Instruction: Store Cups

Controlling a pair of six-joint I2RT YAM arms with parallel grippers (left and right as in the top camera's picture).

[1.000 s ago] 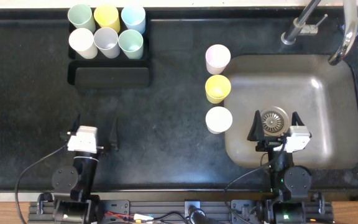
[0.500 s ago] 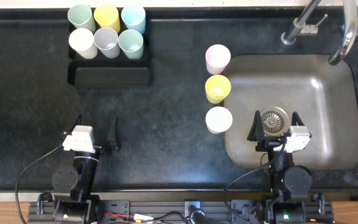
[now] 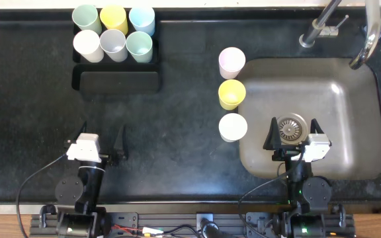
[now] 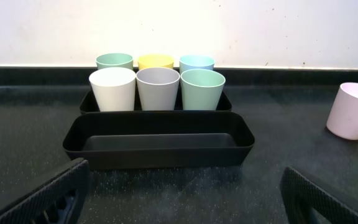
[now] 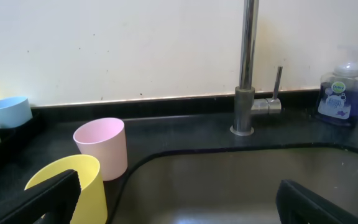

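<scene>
Overall, the left side of the black countertop [image 3: 177, 158] carried a black two-compartment tray [image 3: 118, 90]. Its rear compartment held six upright cups [image 3: 114, 32] in two rows of three. The front compartment [image 4: 160, 142] was judged the destination for the rest.

The left gripper [image 3: 102, 137] sat near its base, well apart from the tray, fingers spread wide and holding nothing.

Three loose cups stood upright in a line along the sink's left edge: pink cup [image 3: 231, 61] farthest from the arms, yellow cup [image 3: 231, 93] in the middle, white cup [image 3: 233, 126] nearest. Each stood just beside its neighbour; contact could not be confirmed.

The right gripper [image 3: 292, 132] hung above the steel sink [image 3: 349, 99] near the drain [image 3: 292, 127], fingers likewise apart and unloaded. A faucet [image 3: 319, 26] and a soap bottle [image 5: 343, 87] stood behind the basin.

Handling assessment: the cups appeared to be light, thin-walled plastic tumblers, stiff but smooth, and tapered toward the base. A squeeze across the body would likely slide toward the narrow end. The sounder hold was judged to be at the rim, one finger inside and one outside. Being light, a cup could tip under a glancing touch, and the sink edge lay close by.
</scene>
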